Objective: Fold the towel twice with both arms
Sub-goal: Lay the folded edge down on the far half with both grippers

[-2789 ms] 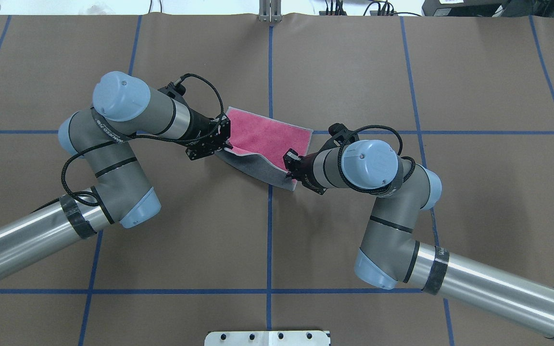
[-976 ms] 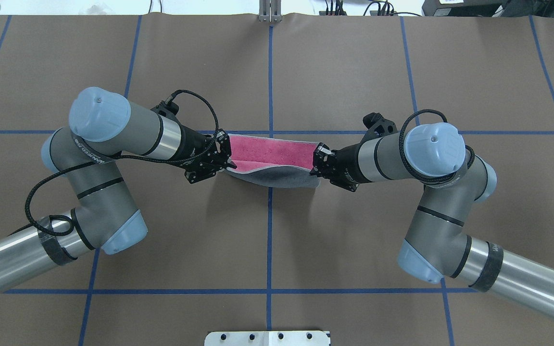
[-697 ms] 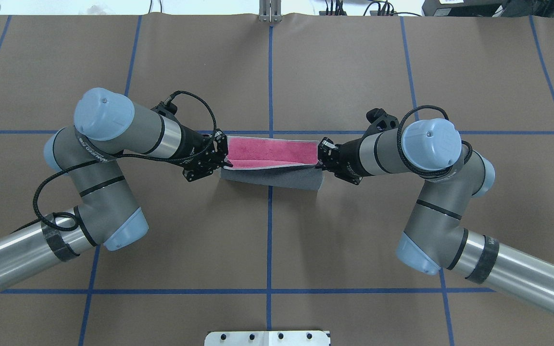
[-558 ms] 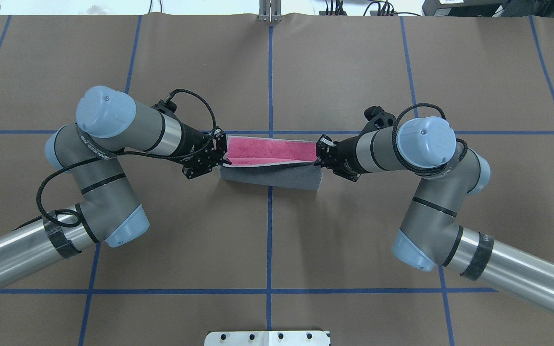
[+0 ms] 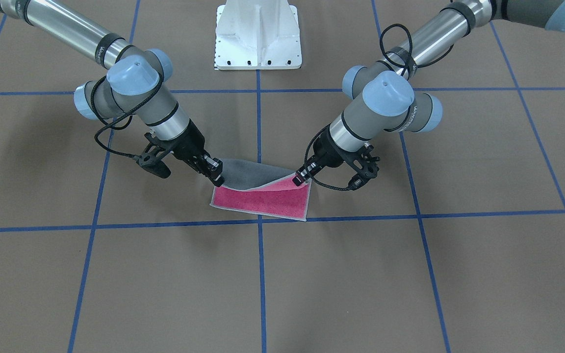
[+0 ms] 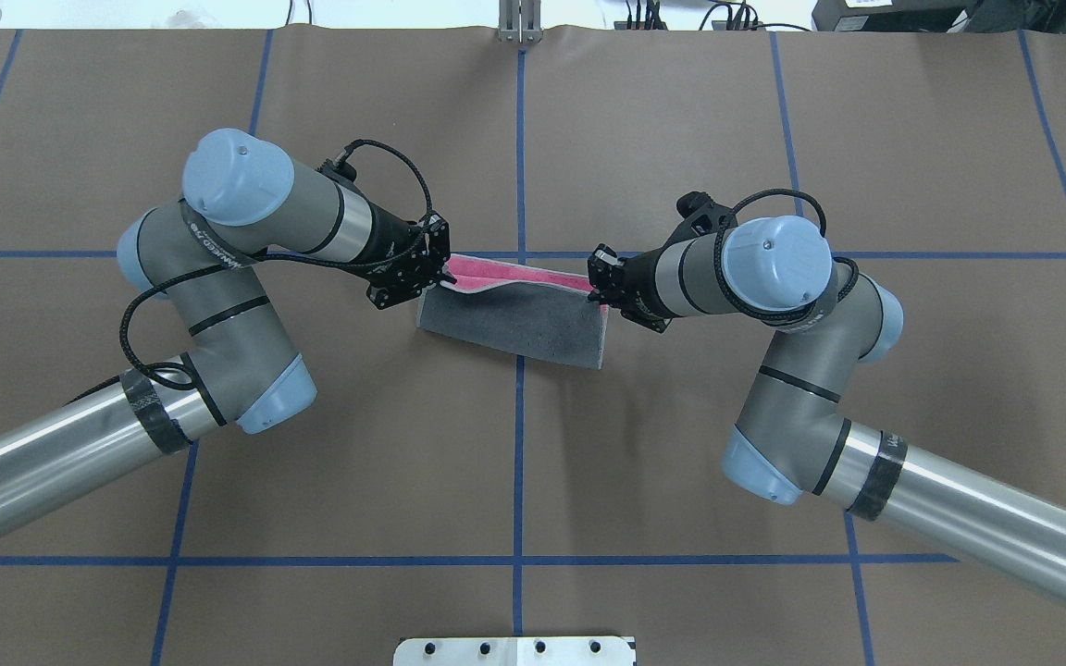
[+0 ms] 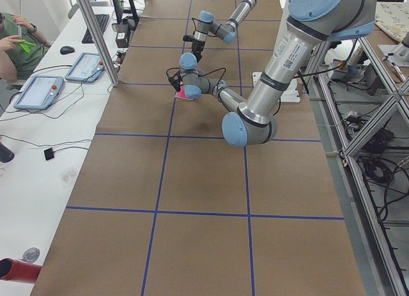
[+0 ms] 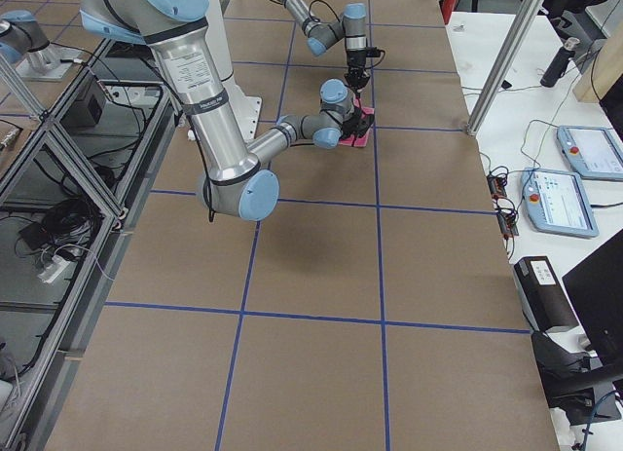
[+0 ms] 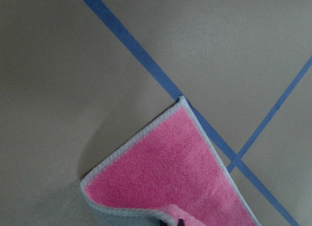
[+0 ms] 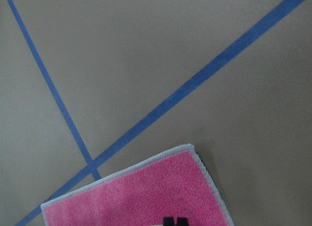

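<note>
Towel (image 6: pixel 514 319) lies by the blue tape cross (image 6: pixel 520 250), half doubled. I keep the left gripper (image 6: pixel 441 275) and right gripper (image 6: pixel 595 285) each pinched on a corner, holding the grey flap raised to line it up with the pink far edge.

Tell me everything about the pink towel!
The towel is small fluffy terry cloth, pink on one face, dark grey on the other, with a pale hem. It is partly folded over: the grey side arches over the pink bottom layer, which lies on the brown table. The jaws of the left gripper and right gripper pinch its lifted corners.
</note>
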### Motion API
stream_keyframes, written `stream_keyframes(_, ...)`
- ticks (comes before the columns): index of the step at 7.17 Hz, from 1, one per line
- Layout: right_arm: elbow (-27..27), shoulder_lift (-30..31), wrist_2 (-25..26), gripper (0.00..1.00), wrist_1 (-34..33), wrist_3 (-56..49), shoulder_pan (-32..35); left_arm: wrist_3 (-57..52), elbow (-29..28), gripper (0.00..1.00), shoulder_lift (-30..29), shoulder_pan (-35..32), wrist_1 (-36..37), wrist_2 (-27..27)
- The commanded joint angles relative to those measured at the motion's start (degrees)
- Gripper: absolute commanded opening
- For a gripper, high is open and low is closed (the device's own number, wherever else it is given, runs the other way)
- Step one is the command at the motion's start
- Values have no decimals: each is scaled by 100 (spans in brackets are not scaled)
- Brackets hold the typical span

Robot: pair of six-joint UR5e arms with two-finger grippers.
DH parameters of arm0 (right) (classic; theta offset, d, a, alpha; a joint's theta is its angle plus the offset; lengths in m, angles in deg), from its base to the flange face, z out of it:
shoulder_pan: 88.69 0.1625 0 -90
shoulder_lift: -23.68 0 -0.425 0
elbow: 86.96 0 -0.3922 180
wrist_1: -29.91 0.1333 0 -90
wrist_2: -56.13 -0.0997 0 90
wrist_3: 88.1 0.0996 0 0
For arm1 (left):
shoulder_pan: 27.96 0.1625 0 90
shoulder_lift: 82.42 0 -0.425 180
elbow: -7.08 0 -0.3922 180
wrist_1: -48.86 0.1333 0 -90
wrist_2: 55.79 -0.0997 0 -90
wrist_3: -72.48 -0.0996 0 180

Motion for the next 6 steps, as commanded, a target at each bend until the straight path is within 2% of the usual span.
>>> stream_keyframes(1, 87, -12, 148, 0, 12, -44, -3, -19, -169, 0, -88, -11, -1, -64)
stream_keyframes(5, 219, -135, 176, 0, 3, -53, -3, -19, -187, 0, -88, -11, -1, -90)
stream_keyframes(6, 237, -135, 184, 15, 12, -53, -3, -19, -187, 0, -88, -11, -1, -90)
